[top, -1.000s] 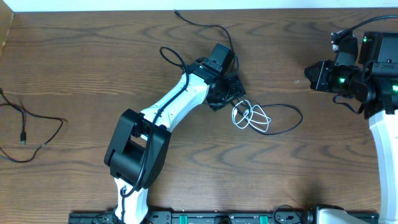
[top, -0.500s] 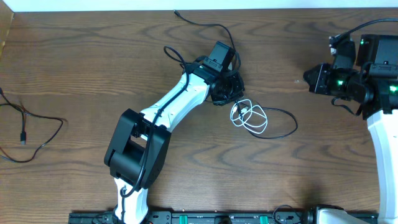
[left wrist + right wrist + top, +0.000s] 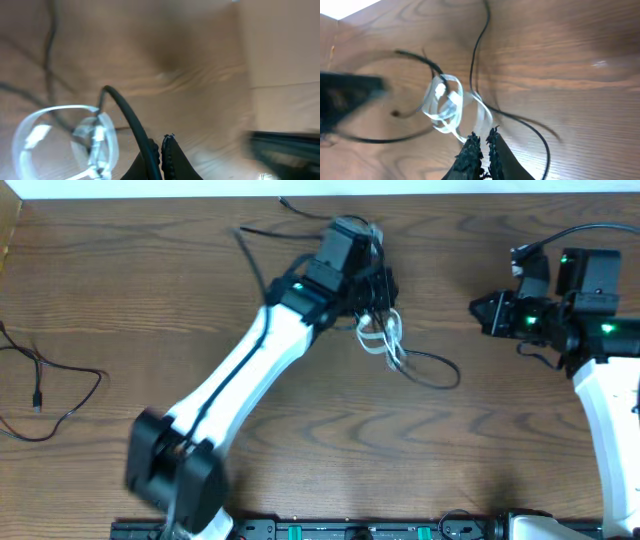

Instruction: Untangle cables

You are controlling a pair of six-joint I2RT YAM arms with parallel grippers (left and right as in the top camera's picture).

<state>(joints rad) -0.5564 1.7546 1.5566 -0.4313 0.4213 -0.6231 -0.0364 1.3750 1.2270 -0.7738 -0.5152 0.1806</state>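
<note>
One second ago the left tool (image 3: 161, 146) stood open. Now it pinches the long black cable (image 3: 125, 112) and has lifted it, the white cable (image 3: 444, 102) still looped on, up off the table. The tangle is pulled but not parted. The right tool (image 3: 482, 142) hangs closed and empty, well apart.

Looped cable (image 3: 379, 331) apparently overlaps long cable (image 3: 459, 374); third cable (image 3: 38, 395) lies far left.
</note>
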